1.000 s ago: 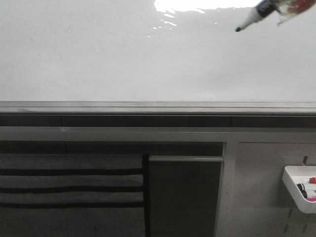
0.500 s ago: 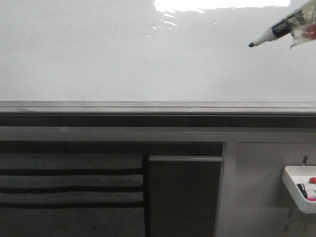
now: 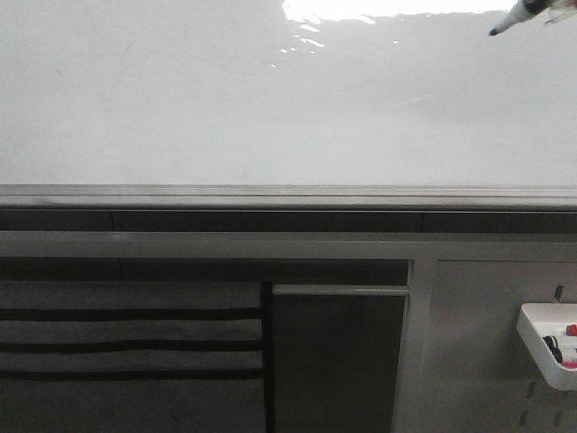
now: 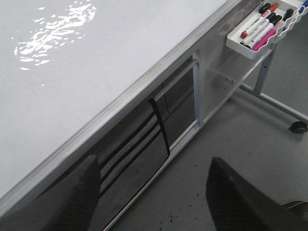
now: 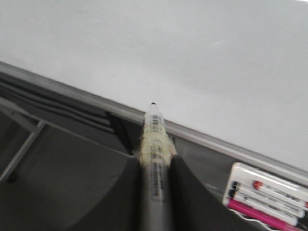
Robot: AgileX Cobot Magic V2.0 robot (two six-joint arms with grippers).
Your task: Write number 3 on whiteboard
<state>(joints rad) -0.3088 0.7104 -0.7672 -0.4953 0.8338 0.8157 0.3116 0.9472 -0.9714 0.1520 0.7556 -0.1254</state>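
The whiteboard [image 3: 225,99] is glossy white with glare near its top and a grey ledge [image 3: 270,194] along its lower edge; it shows no number 3 and no marker stroke. My right gripper [image 5: 155,161] is shut on a marker [image 5: 155,144] with tape round its barrel, black tip bare, pointing at the board [image 5: 168,48]. In the front view only the marker's tip [image 3: 509,20] shows, at the top right corner. My left gripper [image 4: 154,192] is open and empty, low beside the board's frame [image 4: 144,91].
A white tray [image 3: 550,343] with several markers hangs on the frame at the lower right; it also shows in the left wrist view [image 4: 260,29] and the right wrist view [image 5: 264,197]. Dark cabinet panels [image 3: 334,361] lie below the ledge. A castor [image 4: 299,127] stands on the floor.
The marker tip dipped down and right, then rose to the top right corner, nearly out of the front view. No stroke has appeared on the board.
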